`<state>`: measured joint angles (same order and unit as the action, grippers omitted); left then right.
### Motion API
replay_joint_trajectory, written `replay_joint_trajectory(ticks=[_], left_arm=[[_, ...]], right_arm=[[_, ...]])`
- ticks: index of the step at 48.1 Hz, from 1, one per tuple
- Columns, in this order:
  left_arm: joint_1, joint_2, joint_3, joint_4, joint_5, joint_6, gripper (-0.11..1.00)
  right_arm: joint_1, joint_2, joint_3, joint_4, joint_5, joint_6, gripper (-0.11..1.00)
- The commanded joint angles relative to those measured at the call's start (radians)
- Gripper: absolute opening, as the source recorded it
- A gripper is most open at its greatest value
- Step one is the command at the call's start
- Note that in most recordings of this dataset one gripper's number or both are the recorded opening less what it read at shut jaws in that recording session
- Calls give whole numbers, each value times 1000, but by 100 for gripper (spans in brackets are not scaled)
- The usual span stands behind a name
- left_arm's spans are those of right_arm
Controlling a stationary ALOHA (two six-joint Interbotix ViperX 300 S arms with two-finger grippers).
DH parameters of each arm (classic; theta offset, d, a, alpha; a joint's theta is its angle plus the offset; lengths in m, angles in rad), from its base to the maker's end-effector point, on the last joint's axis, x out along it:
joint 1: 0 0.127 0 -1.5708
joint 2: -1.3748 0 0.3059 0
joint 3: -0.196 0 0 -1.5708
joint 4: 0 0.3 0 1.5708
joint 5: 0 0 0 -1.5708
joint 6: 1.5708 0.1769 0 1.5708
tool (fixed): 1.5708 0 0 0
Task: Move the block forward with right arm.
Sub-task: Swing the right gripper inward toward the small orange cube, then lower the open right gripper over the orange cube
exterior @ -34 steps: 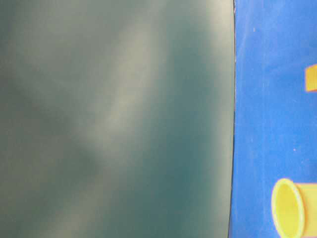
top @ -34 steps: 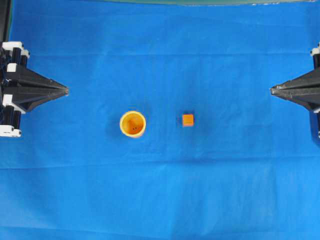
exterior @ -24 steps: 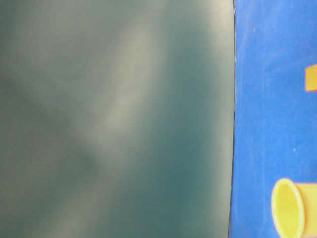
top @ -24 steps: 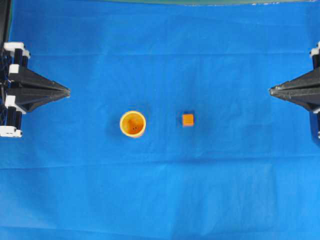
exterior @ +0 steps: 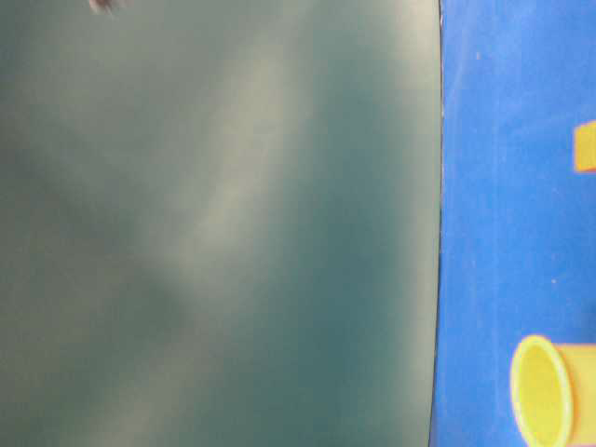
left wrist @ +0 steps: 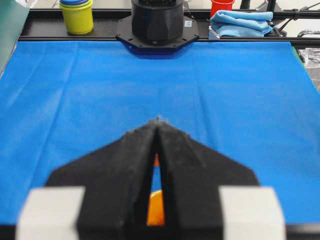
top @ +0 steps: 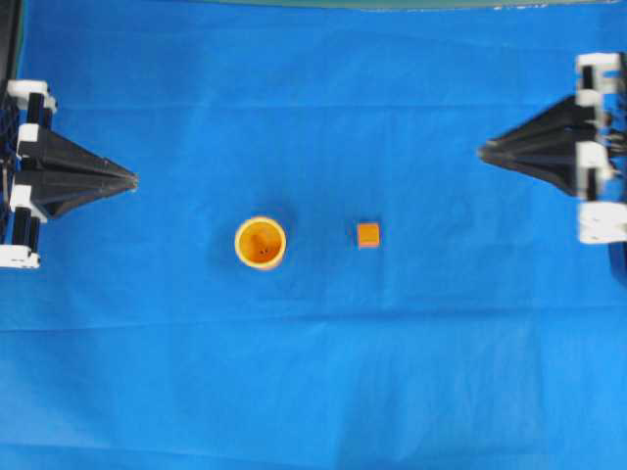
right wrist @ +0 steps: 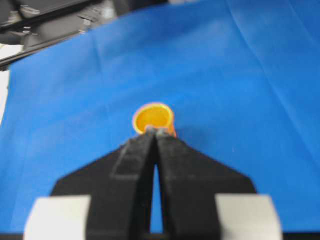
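the block sat on the blue table, right of the cup. my right gripper was well apart from it, fingers pressed together and empty, as were the left gripper's. i judged it best to come in low behind the block and push squarely.

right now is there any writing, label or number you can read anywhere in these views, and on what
None can be read.
The small white sticker on the black arm base is too small to read.
The block, the cup and the blue cloth show no text.
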<state>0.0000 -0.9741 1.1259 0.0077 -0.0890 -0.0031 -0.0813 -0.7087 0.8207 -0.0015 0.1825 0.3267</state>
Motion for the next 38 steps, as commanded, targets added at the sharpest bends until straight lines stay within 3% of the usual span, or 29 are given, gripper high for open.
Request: replay_joint_trajectory(ticks=[1,14,38], left_arm=[[3,3,-35,3,-5,0,1],[3,3,-37,3,-5,0,1],[3,3,-41,3,-5,0,1]], right_arm=[[-8,72,-80,-6,78,34,0],[-6,302,-225,-15,347,34,0],[8,499,-374,-14,515,-89,0]])
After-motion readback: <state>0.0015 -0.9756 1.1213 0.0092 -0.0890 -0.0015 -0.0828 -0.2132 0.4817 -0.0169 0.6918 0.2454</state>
